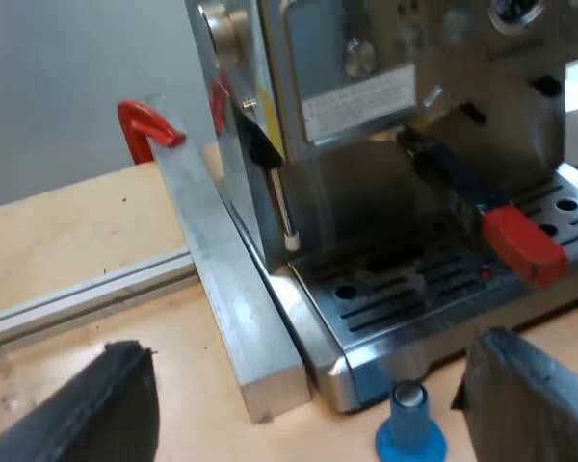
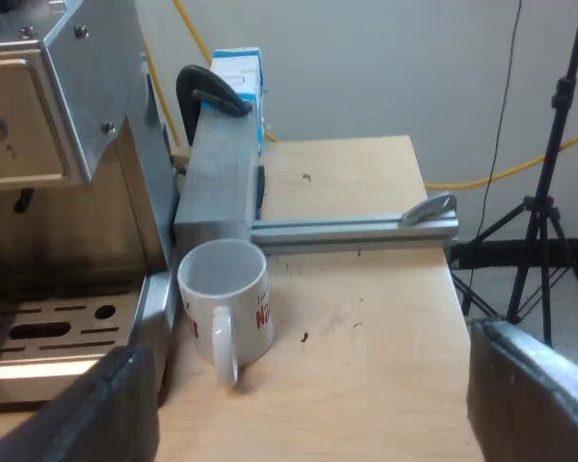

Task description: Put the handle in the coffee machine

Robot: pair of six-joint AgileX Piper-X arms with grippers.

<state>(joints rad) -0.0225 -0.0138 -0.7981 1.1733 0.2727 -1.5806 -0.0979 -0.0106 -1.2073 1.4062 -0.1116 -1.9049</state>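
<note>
This looks like a lab or workshop bench, not a kitchen. The espresso machine sits on a bare plywood table with a metal bar against its side, and a red clamp and a black clamp at the bars. A tripod and a yellow cable are by a plain wall.

The left wrist camera is sitting close to the espresso machine. It is looking forward and slightly down, past the left gripper, at the machine's front and drip tray. The right wrist camera is looking from the machine's other side, across the wooden table and the near mug. Both views are sharing the drip tray and the table.
</note>
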